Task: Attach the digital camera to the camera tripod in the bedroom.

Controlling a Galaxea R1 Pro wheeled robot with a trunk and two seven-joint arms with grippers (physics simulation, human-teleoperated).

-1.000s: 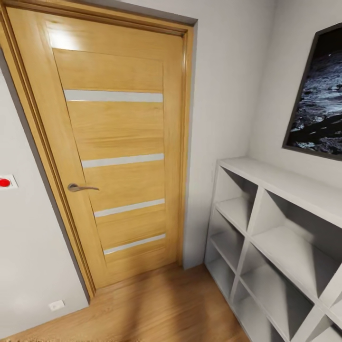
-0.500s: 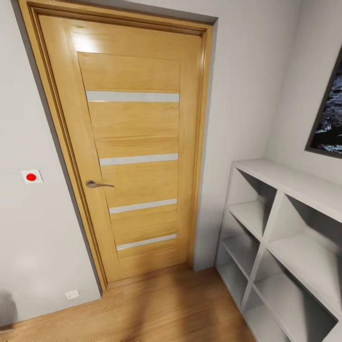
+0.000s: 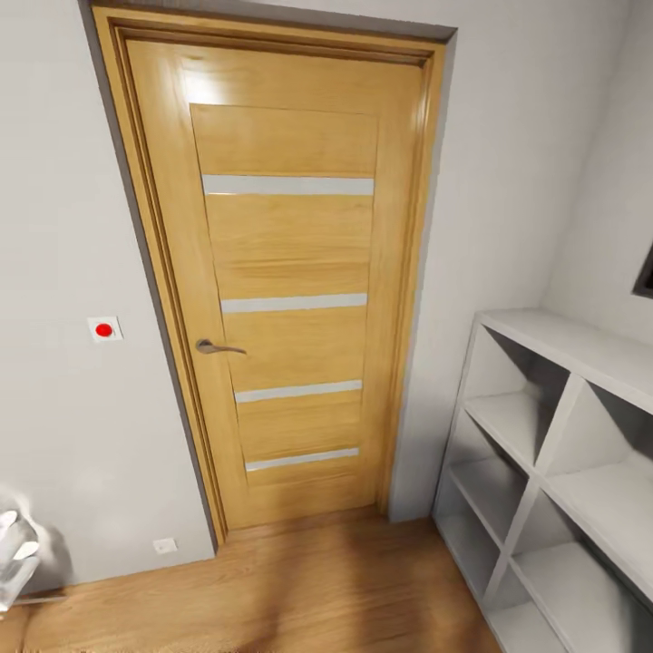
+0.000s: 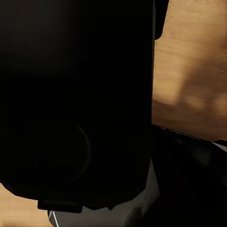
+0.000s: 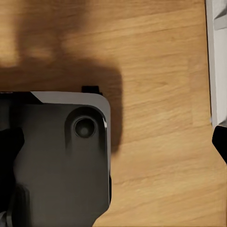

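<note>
Facing a closed wooden door beside a white shelf unit, cut off at the frame edge; jaw states impossible to tell.

Closed oak door, four pale glass strips, metal handle; white wall; white shelf unit; wood floor.

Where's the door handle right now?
In the head view, the door handle sits on the left edge of the closed wooden door, about mid-height, just right of the red wall button.
</note>
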